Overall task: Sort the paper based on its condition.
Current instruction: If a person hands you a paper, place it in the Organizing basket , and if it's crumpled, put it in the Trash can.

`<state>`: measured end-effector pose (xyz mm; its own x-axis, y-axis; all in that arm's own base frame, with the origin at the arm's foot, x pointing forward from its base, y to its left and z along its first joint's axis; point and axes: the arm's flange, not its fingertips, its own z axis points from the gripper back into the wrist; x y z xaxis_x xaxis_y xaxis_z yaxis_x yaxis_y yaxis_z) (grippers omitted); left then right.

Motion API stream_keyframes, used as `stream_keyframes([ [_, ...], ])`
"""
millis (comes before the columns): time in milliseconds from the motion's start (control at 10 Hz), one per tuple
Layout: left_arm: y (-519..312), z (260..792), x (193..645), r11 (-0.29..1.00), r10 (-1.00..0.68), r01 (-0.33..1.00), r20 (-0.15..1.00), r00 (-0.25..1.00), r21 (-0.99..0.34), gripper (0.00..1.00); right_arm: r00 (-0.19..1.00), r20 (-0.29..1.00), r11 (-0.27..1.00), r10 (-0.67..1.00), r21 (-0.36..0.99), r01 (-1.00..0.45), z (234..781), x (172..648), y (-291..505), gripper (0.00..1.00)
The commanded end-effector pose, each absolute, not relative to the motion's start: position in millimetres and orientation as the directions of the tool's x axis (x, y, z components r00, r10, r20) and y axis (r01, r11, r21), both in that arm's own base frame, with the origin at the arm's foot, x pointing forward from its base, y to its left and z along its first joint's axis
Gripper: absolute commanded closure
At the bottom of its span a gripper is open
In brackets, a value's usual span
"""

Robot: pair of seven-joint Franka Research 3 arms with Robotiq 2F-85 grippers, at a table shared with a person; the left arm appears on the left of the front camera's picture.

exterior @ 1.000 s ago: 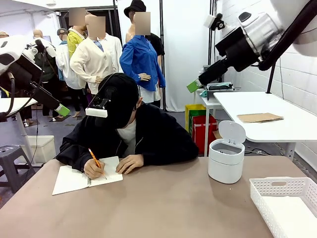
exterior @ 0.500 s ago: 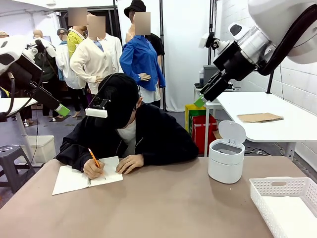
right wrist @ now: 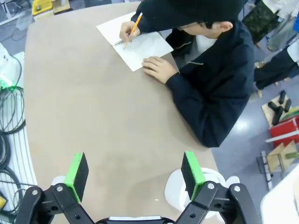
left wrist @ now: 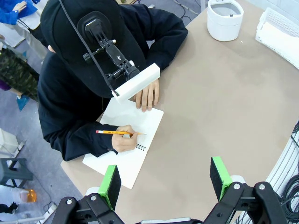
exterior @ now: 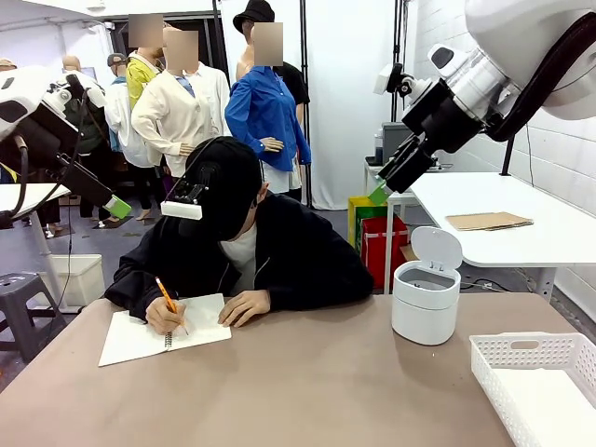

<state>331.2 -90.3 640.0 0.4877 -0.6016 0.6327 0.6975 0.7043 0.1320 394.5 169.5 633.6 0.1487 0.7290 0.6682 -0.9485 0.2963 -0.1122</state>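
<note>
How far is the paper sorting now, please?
Nothing is sorted: the bin shows no paper. In hand: the person's hand writes with a pencil in the notebook. Both pincers, left and right, hang open, empty. All sorting remains.

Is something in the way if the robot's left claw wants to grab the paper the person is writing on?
Yes. The person's hands and the orange pencil rest on the white spiral-bound notebook page; the open left gripper hangs high above it.
</note>
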Motion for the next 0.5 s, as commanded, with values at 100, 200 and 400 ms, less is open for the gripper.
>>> stream_keyframes([
  [100, -90.0, 639.5, 330.2, 0.708, -0.604, 0.693, 0.626, 0.494, 0.137, 0.0, 0.156, 0.681, 0.303, 0.715, -0.101, -0.948, 633.6, 394.8, 170.6, 0.0],
  [200, -90.0, 639.5, 330.2, 0.708, -0.604, 0.693, 0.626, 0.494, 0.137, 0.0, 0.156, 0.681, 0.303, 0.715, -0.101, -0.948, 633.6, 394.8, 170.6, 0.0],
  [400, -90.0, 639.5, 330.2, 0.708, -0.604, 0.693, 0.626, 0.494, 0.137, 0.0, 0.156, 0.681, 0.303, 0.715, -0.101, -0.948, 633.6, 394.8, 170.6, 0.0],
])
